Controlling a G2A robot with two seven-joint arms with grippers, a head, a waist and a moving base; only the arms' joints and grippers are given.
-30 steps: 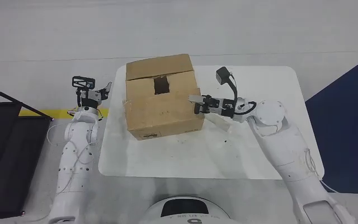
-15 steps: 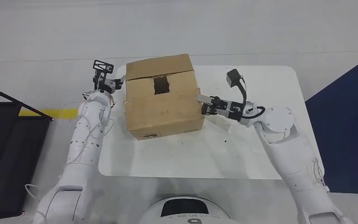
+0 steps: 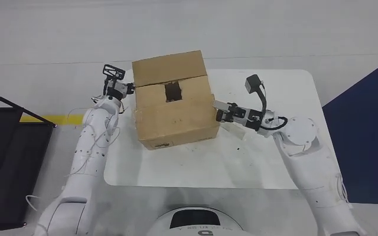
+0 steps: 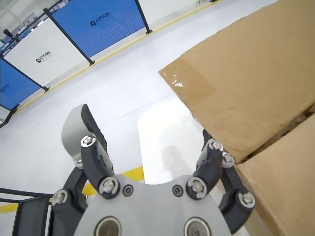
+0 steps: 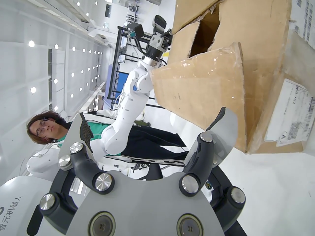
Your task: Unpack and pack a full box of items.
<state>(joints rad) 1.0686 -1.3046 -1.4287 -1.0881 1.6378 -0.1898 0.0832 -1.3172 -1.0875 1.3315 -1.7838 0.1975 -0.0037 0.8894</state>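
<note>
A brown cardboard box (image 3: 177, 118) stands on the white table (image 3: 266, 165), its top flaps mostly down with a dark square gap (image 3: 172, 90) in the middle. My left gripper (image 3: 125, 89) is at the box's left top edge. It is open (image 4: 147, 128), one finger free and the other tucked against the box (image 4: 246, 87). My right gripper (image 3: 220, 112) is at the box's right side and open (image 5: 155, 121). One of its fingertips (image 5: 224, 116) rests by a taped flap (image 5: 196, 87) that sticks out from the box (image 5: 258, 37).
A black frame (image 3: 12, 159) stands on the floor left of the table. A yellow floor line (image 3: 41, 118) runs behind the left arm. Bare table stretches in front of and to the right of the box.
The left arm swung in from beside the table to the box's left edge. The right gripper drew back slightly to the right. The box shifted a little.
</note>
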